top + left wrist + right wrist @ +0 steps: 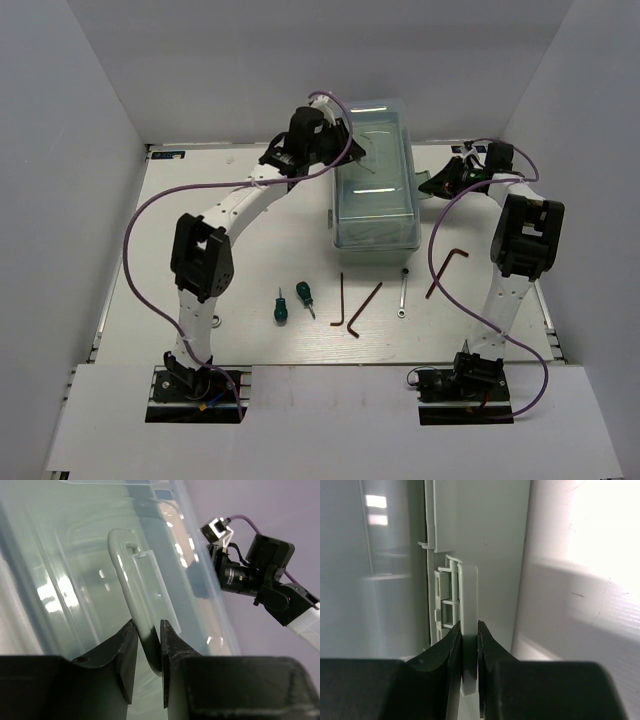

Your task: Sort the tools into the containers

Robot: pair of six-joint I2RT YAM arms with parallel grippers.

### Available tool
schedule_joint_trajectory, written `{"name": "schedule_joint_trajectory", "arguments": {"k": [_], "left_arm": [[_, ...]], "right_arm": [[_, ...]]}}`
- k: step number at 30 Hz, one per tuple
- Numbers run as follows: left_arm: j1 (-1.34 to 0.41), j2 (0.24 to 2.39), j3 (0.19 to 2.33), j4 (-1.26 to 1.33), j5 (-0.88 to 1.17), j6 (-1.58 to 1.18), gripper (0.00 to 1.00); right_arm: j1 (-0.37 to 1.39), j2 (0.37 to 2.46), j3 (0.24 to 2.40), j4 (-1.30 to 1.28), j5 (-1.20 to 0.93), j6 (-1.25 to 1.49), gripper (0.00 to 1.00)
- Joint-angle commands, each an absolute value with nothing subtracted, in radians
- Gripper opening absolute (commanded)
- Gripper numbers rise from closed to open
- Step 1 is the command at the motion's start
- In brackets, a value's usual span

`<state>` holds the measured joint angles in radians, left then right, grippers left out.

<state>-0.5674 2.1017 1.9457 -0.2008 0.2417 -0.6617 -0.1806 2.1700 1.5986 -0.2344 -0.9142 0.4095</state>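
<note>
1. Spreading under everything, the desk (pixel 250 335) is a flat pale board with a faint grain, boxed in by smooth white walls (pixel 80 150).
2. The toolbox (pixel 378 225) stands closed at the desk's far middle. It is a rectangular case of pale mint-green plastic with rounded corners, and its glossy translucent lid (pixel 65 580) throws back spots of light.
3. Two arms (pixel 205 255) of white links and black joints bend over the desk from the near edge, with thin purple cables (pixel 135 230) looping beside them.
4. The left gripper (pixel 148 630) reaches over the toolbox's far end. Its matte black fingers (pixel 125 655) are pinching the handle (pixel 122 565), a smooth curved mint bar on the lid.
5. The right gripper (pixel 469 630) sits against the toolbox's right side. Its fingers are pressed onto the latch (pixel 469 590), a thin flat tab of pale plastic beside a ribbed clip.
6. The tools lie loose in a row on the near desk, apart from the toolbox.
   - Three dark, thin L-shaped hex keys (pixel 342 298) lie there; the right arm's cable loop crosses the rightmost hex key (pixel 455 258) in the top view.
   - One slim silver wrench (pixel 402 292) lies between the hex keys.
   - Two stubby screwdrivers (pixel 281 308) with green handles lie at the left of the row, just beside each other.
</note>
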Motion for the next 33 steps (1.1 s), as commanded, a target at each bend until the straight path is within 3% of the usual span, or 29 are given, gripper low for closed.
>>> {"name": "schedule_joint_trajectory", "arguments": {"k": [1, 10, 25, 27, 28, 30, 32, 33], "left_arm": [[-0.505, 1.892, 1.971, -0.325, 0.149, -0.591, 0.00], [-0.390, 1.776, 1.924, -0.454, -0.041, -0.470, 0.00], [-0.314, 1.694, 1.507, -0.474, -0.179, -0.423, 0.01], [-0.305, 1.683, 1.476, -0.474, -0.189, -0.434, 0.09], [-0.295, 1.683, 1.445, -0.474, -0.189, -0.443, 0.29], [-0.282, 1.658, 1.414, -0.463, -0.189, -0.454, 0.56], [-0.273, 1.640, 1.379, -0.463, -0.189, -0.465, 0.76], [-0.264, 1.617, 1.370, -0.463, -0.189, -0.465, 0.81]], "right_arm": [[-0.199, 2.111, 1.644, -0.247, -0.830, 0.354, 0.00], [-0.202, 2.109, 1.663, -0.316, -0.744, 0.308, 0.00], [-0.206, 2.117, 1.684, -0.367, -0.741, 0.290, 0.00], [-0.207, 2.121, 1.686, -0.373, -0.744, 0.278, 0.00], [-0.206, 2.120, 1.683, -0.374, -0.747, 0.279, 0.00], [-0.204, 2.123, 1.680, -0.376, -0.750, 0.279, 0.00], [-0.204, 2.123, 1.677, -0.377, -0.750, 0.278, 0.00], [-0.204, 2.120, 1.675, -0.376, -0.750, 0.276, 0.00]]}}
